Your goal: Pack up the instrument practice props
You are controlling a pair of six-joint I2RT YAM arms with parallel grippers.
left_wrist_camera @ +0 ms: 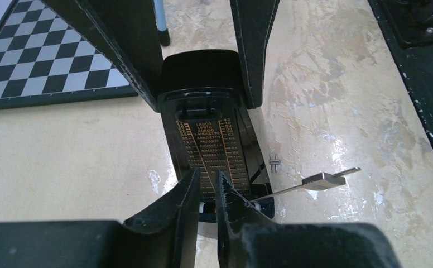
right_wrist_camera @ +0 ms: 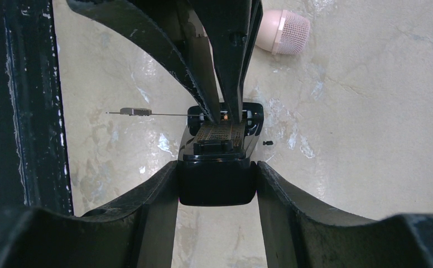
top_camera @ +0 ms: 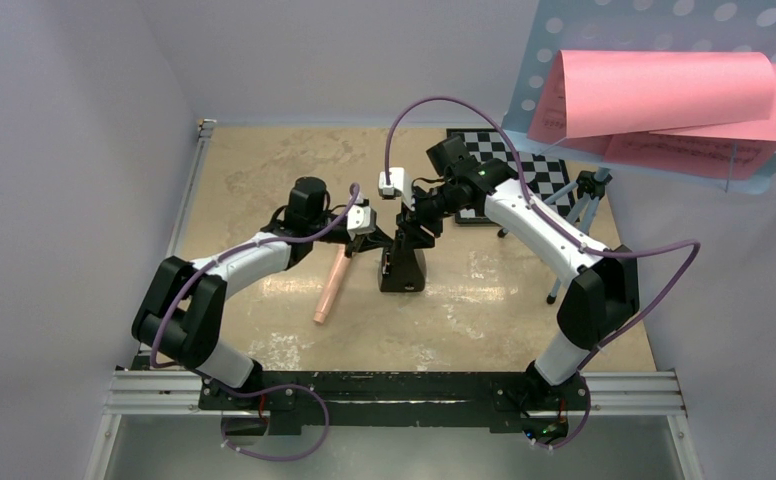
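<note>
The small black pyramid-shaped metronome (top_camera: pixel 402 268) stands upright mid-table. My right gripper (top_camera: pixel 416 222) is shut on its narrow top (right_wrist_camera: pixel 217 184), one finger on each side. My left gripper (top_camera: pixel 382 240) is at the foot of its scale face (left_wrist_camera: pixel 208 139), with only a thin gap between the fingers (left_wrist_camera: pixel 187 192). The metal pendulum (left_wrist_camera: pixel 321 180) sticks out sideways from the base. The peach-pink microphone (top_camera: pixel 331 285) lies just left of the metronome. The light-blue music stand (top_camera: pixel 654 30) holds pink pages (top_camera: pixel 664 95) at the far right.
A black-and-white chessboard (top_camera: pixel 529 165) lies behind the metronome, beside the stand's tripod legs (top_camera: pixel 576 215). A tiny dark screw-like bit (left_wrist_camera: pixel 274 163) lies on the table by the metronome. The black mounting rail (top_camera: pixel 394 385) runs along the near edge.
</note>
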